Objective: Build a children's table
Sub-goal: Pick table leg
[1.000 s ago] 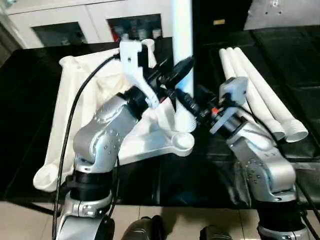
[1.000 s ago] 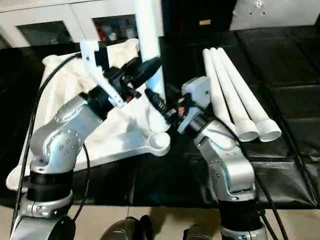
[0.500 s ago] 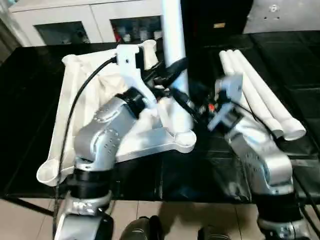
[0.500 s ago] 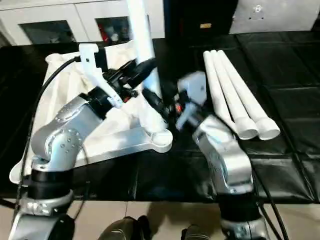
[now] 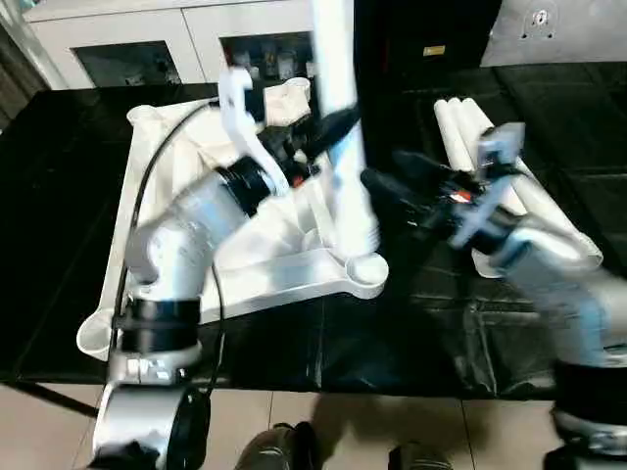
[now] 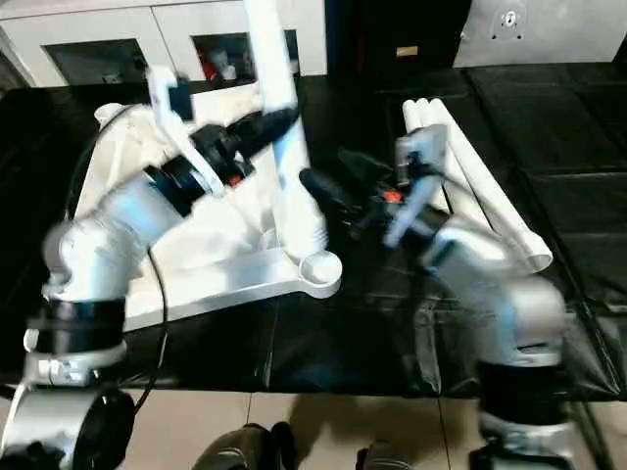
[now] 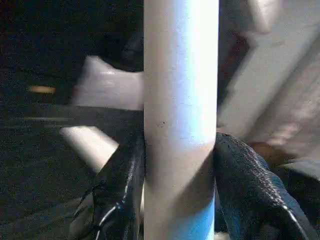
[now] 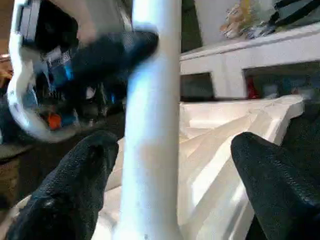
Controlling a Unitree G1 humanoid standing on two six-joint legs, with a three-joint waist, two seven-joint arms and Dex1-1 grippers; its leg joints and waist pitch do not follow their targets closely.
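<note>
The children's table (image 5: 294, 269) and its legs (image 5: 534, 211) are plain white; the work table (image 5: 411, 333) beneath is black.

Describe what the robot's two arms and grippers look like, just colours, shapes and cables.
Both forearms are rounded silver metal shells with black joint bands. The left gripper and right gripper have black textured fingers, and a white bracket rises from the left wrist. A black cable loops along the left arm.

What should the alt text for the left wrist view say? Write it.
The left tool is clamped on an upright white table leg, one black finger pressed against each side. Behind it, blurred white table parts lie on a black surface.
</note>
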